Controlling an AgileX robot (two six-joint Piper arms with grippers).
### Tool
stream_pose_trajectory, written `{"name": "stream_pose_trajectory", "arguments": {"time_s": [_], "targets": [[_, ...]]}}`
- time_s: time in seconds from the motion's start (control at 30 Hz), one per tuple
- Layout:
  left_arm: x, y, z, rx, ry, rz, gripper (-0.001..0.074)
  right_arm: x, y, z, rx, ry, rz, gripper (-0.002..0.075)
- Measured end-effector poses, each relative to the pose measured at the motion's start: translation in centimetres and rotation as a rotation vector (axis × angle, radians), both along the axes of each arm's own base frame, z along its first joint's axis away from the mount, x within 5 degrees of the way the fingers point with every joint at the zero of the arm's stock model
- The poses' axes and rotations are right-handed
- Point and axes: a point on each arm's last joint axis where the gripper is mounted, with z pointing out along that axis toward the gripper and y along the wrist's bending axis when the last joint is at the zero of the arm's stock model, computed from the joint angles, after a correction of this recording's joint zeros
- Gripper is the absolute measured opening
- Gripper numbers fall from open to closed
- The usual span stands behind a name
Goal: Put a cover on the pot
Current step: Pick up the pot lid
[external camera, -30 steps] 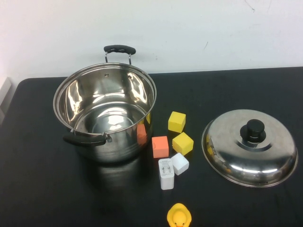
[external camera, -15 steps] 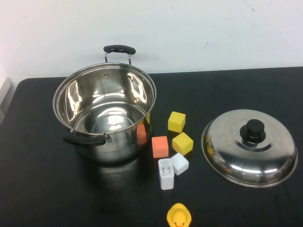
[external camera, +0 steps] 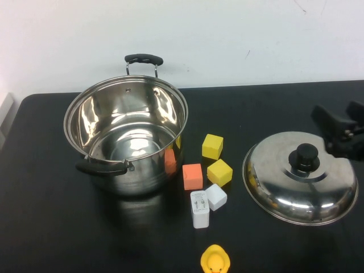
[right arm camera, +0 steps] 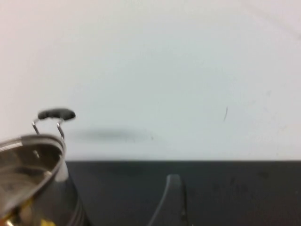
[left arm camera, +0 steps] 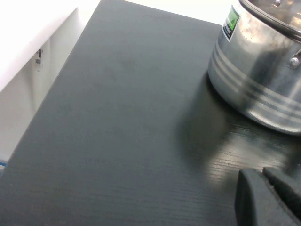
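**Right gripper arrives beside the lid**

Newly in view since half a second ago, the right gripper (external camera: 340,132) sits at the counter's (external camera: 273,102) right edge, jaws spread open, just beside the domed steel lid (external camera: 300,177). Upright and uncovered near the left rear, the shiny round pot (external camera: 125,135) has not shifted, its black handles front and back. Left gripper (left arm camera: 270,197): cannot tell.

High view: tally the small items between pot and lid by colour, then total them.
Yellow foam cubes: 2
Orange foam cube: 1
White plastic blocks: 2
Yellow rubber duck: 1
Total: 6
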Motion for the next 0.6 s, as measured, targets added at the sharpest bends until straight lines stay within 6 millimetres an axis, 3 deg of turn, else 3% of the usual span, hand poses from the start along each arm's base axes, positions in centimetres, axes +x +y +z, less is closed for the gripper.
{"name": "stream_pose_trajectory", "arguments": {"time_s": [0.17, 0.3, 0.6], "targets": [[0.0, 0.0, 0.0, 0.001, 0.000, 0.000, -0.0002, 2.0, 0.5, -2.2, -0.078, 0.028, 0.030, 0.0630], [0.0, 0.0, 0.0, 0.001, 0.000, 0.000, -0.0002, 2.3, 0.7, -4.4, -0.180, 0.056, 0.051, 0.0631], [0.0, 0.0, 0.0, 0.001, 0.000, 0.000, -0.0001, 3.0, 0.9, -9.2, -0.229, 0.158, 0.078, 0.0633]]}}
